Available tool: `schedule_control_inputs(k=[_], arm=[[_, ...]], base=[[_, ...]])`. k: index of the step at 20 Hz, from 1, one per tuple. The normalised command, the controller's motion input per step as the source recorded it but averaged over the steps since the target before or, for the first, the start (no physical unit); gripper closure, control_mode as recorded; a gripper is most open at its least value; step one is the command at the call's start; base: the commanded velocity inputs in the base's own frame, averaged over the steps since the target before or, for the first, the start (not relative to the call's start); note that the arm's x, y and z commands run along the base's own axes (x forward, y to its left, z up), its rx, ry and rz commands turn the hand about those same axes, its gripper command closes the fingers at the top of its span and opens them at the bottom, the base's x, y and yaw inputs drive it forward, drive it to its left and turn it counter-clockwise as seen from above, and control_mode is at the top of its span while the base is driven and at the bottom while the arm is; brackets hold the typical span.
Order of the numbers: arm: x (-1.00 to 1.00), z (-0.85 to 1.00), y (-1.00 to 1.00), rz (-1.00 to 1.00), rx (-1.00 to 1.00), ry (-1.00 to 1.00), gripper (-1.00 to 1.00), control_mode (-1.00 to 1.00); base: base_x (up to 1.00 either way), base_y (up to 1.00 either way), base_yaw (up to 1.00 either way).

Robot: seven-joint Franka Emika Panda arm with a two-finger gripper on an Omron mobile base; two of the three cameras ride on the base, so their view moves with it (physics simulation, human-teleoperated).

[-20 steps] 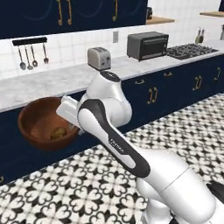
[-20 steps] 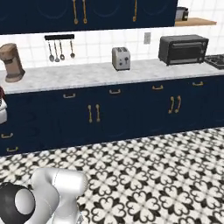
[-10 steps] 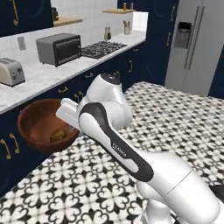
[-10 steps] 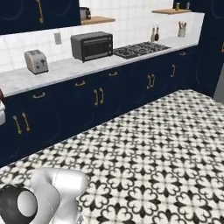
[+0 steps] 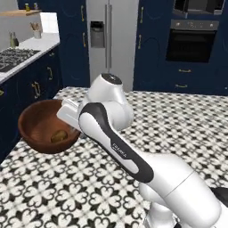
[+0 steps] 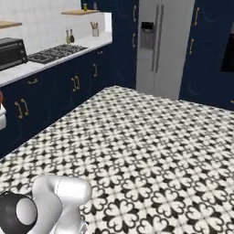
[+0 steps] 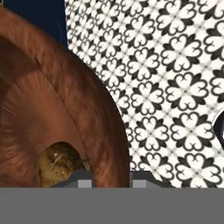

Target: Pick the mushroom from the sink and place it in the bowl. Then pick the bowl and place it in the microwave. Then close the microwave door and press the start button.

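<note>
The bowl (image 5: 46,127) hangs in the air at the middle left of the left base view, above the patterned floor (image 5: 178,120), carried by the end effector (image 7: 107,178). In the hand view the two finger tips stand at the bottom edge with the bowl's rim between them, so the end effector is clenched on the bowl's wall. The mushroom (image 5: 59,136) lies inside, low in the bowl, near the gripped side.

The risk, as I judge it, comes from the grip on one thin edge only: the weight hangs to one side, so a quick turn of the base or arm could make the bowl rotate in the fingers or slip out. The mushroom is loose and could roll out if the bowl tips further.

The bowl is round and has no real long axis; its opening faces upward, tilted a little toward the camera. An oven (image 5: 191,44) stands at the upper right.
</note>
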Motion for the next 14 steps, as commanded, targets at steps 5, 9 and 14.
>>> schedule_control_inputs(k=[5, 9, 14], arm=[[0.0, 0.0, 0.0, 0.0, 0.0, 0.0, 1.0, 1.0], [0.0, 0.0, 0.0, 0.0, 0.0, 0.0, 1.0, 1.0], [0.0, 0.0, 0.0, 0.0, 0.0, 0.0, 1.0, 1.0]], base=[[0.38, -0.87, -0.63], [0.75, -0.98, -0.54], [0.93, -1.0, -0.35]])
